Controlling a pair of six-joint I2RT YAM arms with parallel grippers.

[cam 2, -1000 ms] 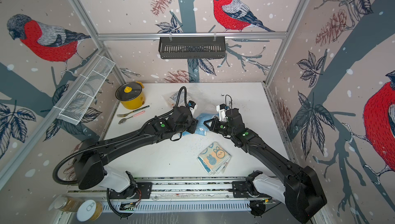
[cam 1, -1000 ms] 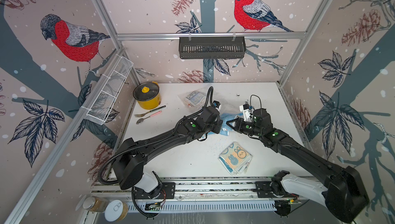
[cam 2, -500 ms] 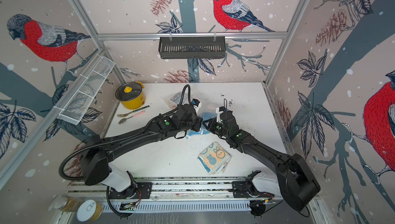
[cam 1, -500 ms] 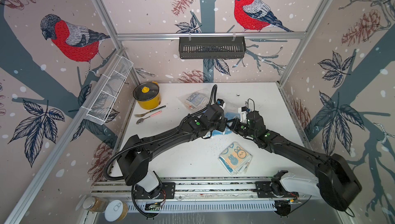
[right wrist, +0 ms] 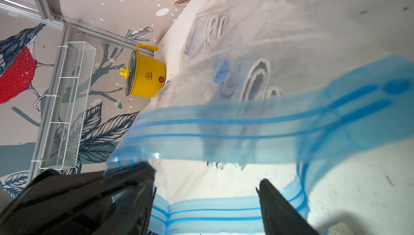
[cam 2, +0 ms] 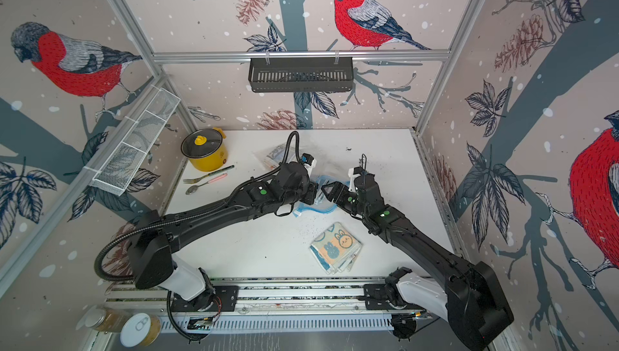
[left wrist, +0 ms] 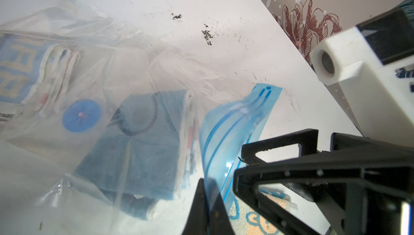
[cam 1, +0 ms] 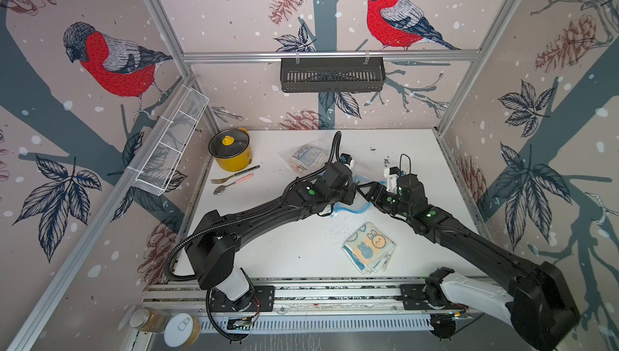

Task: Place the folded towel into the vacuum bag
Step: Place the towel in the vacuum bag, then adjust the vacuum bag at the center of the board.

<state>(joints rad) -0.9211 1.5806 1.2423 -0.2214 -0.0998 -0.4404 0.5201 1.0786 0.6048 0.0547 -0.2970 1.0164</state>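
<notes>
In a top view the vacuum bag (cam 1: 350, 208) lies mid-frame. Left wrist: the left gripper (left wrist: 218, 191) clamps its blue zip strip (left wrist: 233, 119), seemingly propping the mouth over the blue folded towel (left wrist: 143, 146) inside. Right wrist: the right gripper (right wrist: 205, 182) gapes empty at that mouth.

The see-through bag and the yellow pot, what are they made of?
The vacuum bag looks like thin soft plastic: clear, glossy, wrinkled, a blue towel showing through. Its zip strip is blue-tinted plastic. The pot has a smooth, shiny yellow shell, maybe plastic or painted metal; its lid looks like glass.
</notes>
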